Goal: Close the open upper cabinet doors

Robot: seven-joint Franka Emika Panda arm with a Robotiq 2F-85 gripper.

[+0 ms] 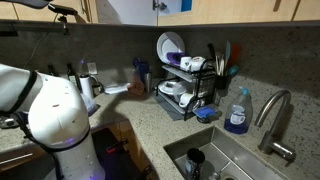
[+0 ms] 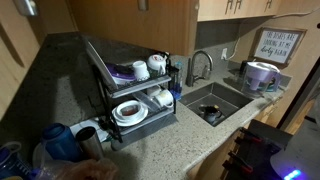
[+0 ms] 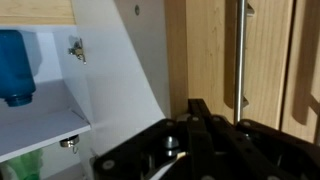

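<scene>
Saw the upper cabinet doors (image 3: 120, 60) on the wall above the counter (image 2: 175, 140), one swung open in the wrist view, white inner face out, beside shut wooden panels. Noted the dish rack (image 2: 150, 120) below. Found the gripper (image 3: 200, 130) near the open door; its fingers were shut.

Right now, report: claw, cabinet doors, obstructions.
Claw up at the cabinet, shut. Upper cabinet door open, white inner face showing. Blue container inside, not blocking.
</scene>
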